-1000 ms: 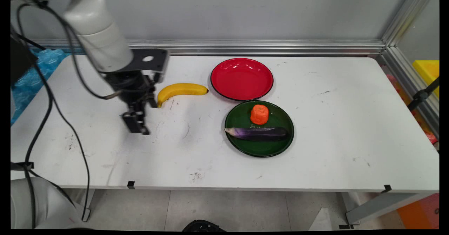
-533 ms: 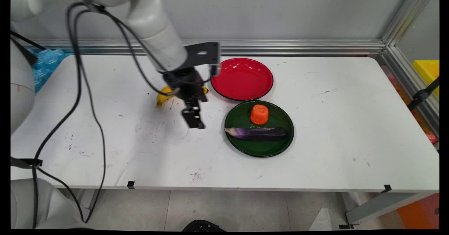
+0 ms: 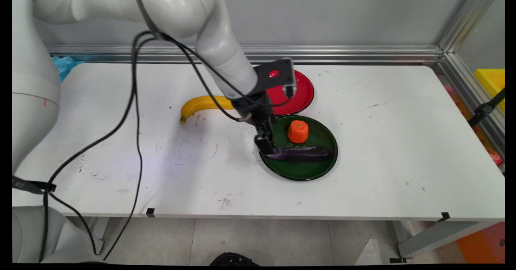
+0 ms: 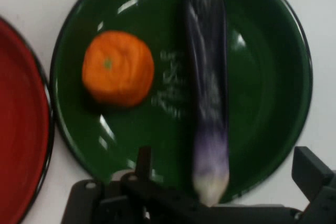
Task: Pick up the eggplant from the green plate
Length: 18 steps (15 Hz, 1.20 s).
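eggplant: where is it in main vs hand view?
Main view: the eggplant lies crosswise on the green plate's near half, pale tip to picture-left.
Hand view: the eggplant runs top to bottom, right of centre, pale tip at the bottom.
Shared landmark: the orange fruit on the same plate.

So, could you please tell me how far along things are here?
Done: the eggplant and orange fruit lie on the green plate. In hand: nothing; the open claw hangs over the eggplant's pale end. Left: the banana lies on the table beside the red plate.

Bright even overhead light, soft shadows, glare streaks on the green plate [image 4: 273,129], hand view blurred.
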### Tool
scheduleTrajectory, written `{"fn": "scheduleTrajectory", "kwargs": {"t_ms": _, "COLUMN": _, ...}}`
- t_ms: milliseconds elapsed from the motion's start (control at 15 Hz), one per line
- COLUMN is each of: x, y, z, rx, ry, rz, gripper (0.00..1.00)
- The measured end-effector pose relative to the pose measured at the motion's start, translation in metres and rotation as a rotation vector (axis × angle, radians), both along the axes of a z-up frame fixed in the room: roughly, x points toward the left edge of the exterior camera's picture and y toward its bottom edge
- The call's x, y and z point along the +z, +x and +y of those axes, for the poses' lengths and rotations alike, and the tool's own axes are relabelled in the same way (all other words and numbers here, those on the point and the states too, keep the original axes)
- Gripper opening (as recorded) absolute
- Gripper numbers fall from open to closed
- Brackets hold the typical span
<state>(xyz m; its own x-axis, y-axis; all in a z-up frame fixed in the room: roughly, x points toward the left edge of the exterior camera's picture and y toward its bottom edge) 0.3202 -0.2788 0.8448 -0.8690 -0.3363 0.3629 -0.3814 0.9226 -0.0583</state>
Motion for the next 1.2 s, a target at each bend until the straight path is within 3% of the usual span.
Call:
{"fn": "scheduleTrajectory", "kwargs": {"t_ms": 600, "x": -0.047, "y": -0.034, "z": -0.011, "rx": 0.01, "ry": -0.004, "rz": 0.067, "gripper": 1.0}}
{"fn": "scheduleTrajectory", "kwargs": {"t_ms": 1200, "x": -0.078, "y": -0.045, "z": -0.024, "rx": 0.018, "ry": -0.021, "rz": 0.085, "gripper": 1.0}}
